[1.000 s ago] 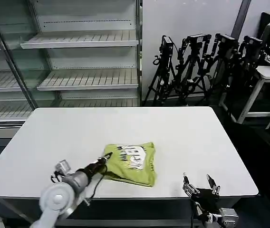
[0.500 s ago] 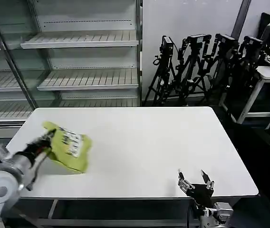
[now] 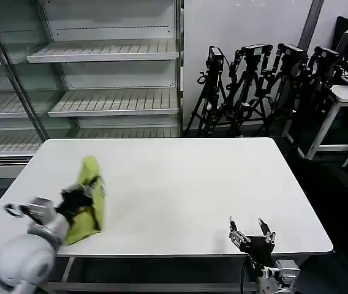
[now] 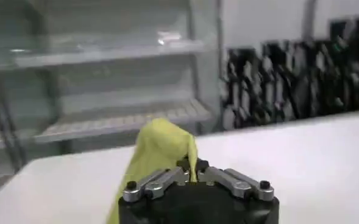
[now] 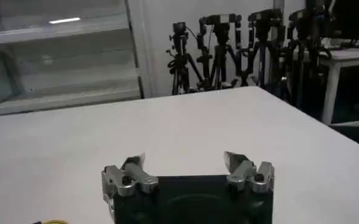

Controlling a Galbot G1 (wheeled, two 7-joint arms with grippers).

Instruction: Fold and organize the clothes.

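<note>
The clothes are one lime yellow-green T-shirt point(image 3: 89, 205), bunched and lifted on edge over the white table's point(image 3: 180, 184) front left part. My left gripper point(image 3: 78, 197) is shut on the shirt's fabric. In the left wrist view the T-shirt point(image 4: 158, 146) rises as a yellow fold pinched between the shut fingers of the left gripper point(image 4: 191, 172). My right gripper point(image 3: 251, 234) hovers open at the table's front right edge, away from the shirt. The right wrist view has the right gripper point(image 5: 184, 163) with bare table between its spread fingers.
Empty glass-fronted shelves point(image 3: 100, 79) stand behind the table on the left. Several black tripods point(image 3: 266, 79) stand behind it on the right, next to a white side table point(image 3: 345, 98).
My left gripper has carried the T-shirt from the table's front middle to its left side. The shirt went from lying folded flat to hanging bunched. The right gripper barely moved.
</note>
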